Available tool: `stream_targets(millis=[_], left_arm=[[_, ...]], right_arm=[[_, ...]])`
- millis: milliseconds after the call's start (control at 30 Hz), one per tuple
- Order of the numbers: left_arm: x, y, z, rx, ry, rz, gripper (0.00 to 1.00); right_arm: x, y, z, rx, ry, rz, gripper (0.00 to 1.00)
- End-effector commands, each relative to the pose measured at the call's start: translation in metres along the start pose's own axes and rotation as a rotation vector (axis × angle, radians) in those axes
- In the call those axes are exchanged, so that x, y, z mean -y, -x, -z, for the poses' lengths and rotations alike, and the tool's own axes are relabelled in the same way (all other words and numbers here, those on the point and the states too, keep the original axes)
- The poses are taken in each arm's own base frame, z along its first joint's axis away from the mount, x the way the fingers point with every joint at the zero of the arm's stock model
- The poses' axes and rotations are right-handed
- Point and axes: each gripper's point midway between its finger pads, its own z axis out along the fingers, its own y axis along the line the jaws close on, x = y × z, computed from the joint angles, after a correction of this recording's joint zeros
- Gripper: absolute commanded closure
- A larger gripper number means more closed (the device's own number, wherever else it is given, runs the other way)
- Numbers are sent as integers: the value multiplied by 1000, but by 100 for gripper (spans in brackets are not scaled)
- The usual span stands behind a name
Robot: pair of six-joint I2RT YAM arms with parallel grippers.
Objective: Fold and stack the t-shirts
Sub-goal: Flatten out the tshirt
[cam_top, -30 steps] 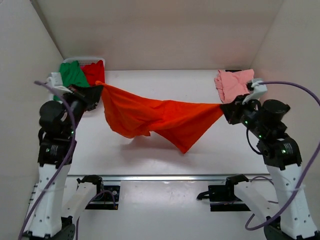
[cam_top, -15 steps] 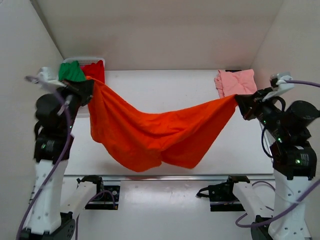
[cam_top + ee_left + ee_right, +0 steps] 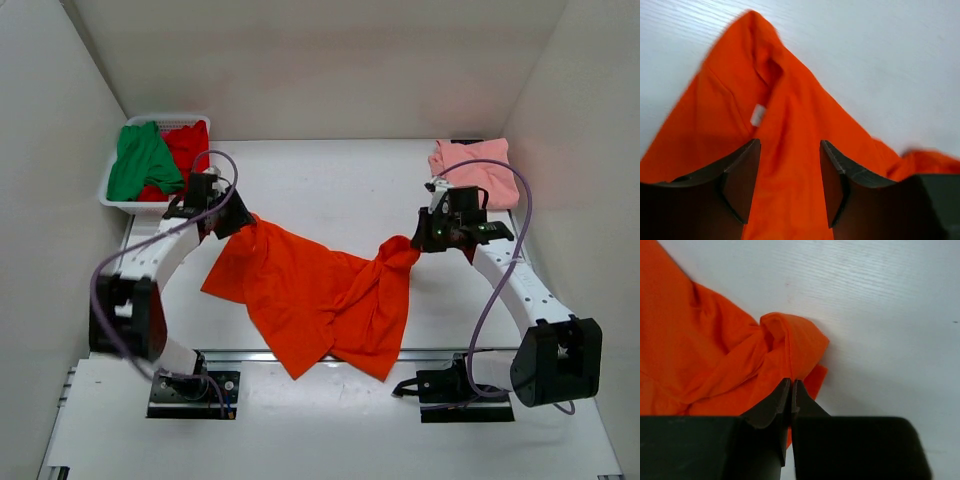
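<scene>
The orange shirt [image 3: 310,300] had dropped onto the surface [image 3: 330,180], ready for folding; the left jaws spread, the right jaws still pinched it.

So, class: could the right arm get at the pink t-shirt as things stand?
Probably, once freed: only bare table separates the right gripper from the pink t-shirt, but its jaws are shut on a corner of the orange t-shirt.

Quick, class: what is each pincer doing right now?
Left pincer: open, above the orange shirt.
Right pincer: closed on the orange shirt.
</scene>
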Motion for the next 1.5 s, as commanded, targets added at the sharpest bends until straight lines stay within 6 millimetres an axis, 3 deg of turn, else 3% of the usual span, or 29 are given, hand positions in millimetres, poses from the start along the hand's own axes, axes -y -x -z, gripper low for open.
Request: stream_targets(millis=[0, 33, 67, 100, 167, 267, 367, 533, 600, 833, 1000, 1100, 1300, 1467], left_arm=[[43, -31, 70, 23, -185, -163, 39], [41, -59, 82, -17, -200, -186, 35], [31, -85, 80, -69, -190, -183, 31], [35, -104, 92, -94, -226, -196, 30], [21, -158, 100, -210, -249, -189, 30], [-3, -207, 108, -334, -235, -187, 29], [-14, -240, 116, -431, -267, -198, 29], [0, -286, 134, -575, -337, -288, 28], [-4, -305, 136, -636, -322, -291, 28], [-21, -322, 130, -677, -237, -352, 27], [-10, -346, 135, -765, -260, -414, 28], [-15, -358, 133, -805, -213, -465, 28], [-19, -357, 120, -790, -169, -467, 27], [-8, -357, 109, -743, -159, -454, 29]], right_arm=[[16, 40, 4, 150, -47, 42, 100], [21, 35, 1, 134, -62, 38, 100], [24, 32, -1, 120, -77, 39, 100], [26, 29, -1, 110, -86, 42, 100], [29, 27, -4, 100, -91, 42, 100], [26, 23, -5, 93, -94, 50, 100], [24, 21, -6, 92, -93, 42, 100], [19, 14, -11, 85, -81, 32, 100], [17, 12, -14, 79, -76, 24, 100], [14, 14, -12, 95, -67, 17, 100], [15, 11, -13, 92, -65, 23, 100], [21, 11, -10, 98, -79, 14, 100], [22, 15, -4, 122, -72, 11, 100], [26, 13, -5, 120, -71, 7, 100]])
